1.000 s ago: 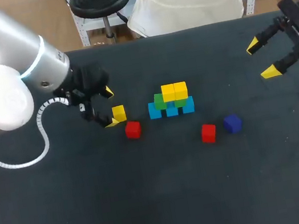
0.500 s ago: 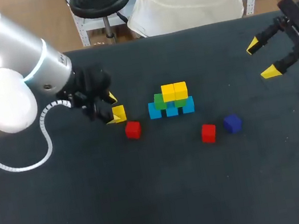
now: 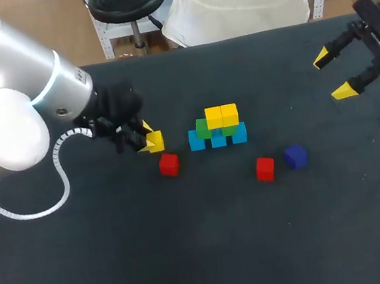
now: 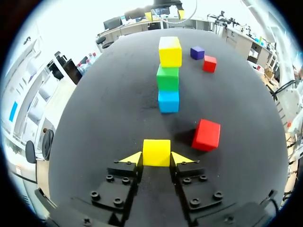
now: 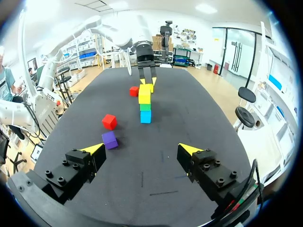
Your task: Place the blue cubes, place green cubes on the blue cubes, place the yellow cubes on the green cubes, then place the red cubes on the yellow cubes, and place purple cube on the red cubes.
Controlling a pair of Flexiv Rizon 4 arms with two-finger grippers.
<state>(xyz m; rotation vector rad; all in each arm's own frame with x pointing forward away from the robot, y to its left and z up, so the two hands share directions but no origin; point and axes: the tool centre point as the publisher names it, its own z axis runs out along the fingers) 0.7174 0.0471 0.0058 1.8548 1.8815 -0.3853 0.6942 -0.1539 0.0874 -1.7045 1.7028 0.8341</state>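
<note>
A stack of cubes (image 3: 216,128) stands at the middle of the dark table (image 3: 196,258). It has a row of blue cubes (image 3: 218,138) at the base, green cubes (image 3: 203,129) on them and two yellow cubes (image 3: 221,116) side by side on top.

To the left of the stack and near it, the left fingers (image 4: 131,158) close from two sides on a loose yellow cube (image 4: 156,151), one yellow tip against each side face. The cube sits square between the tips, apart from the stack. I cannot tell whether it rests on the table or hangs just above it.

A red cube (image 3: 169,164) lies on the table on the same side of the stack, a little nearer the robot than the held cube and not touching it. In the left wrist view it lies beside the fingers, between them and the stack.

A second red cube (image 3: 265,168) lies on the stack's other side, toward the robot. A purple cube (image 3: 295,156) lies just beside it, farther from the stack, with a small gap between the two.

The right fingers (image 3: 344,90) hang well to the right of the stack, near the table's far right corner. They are spread wide and hold nothing.
</note>
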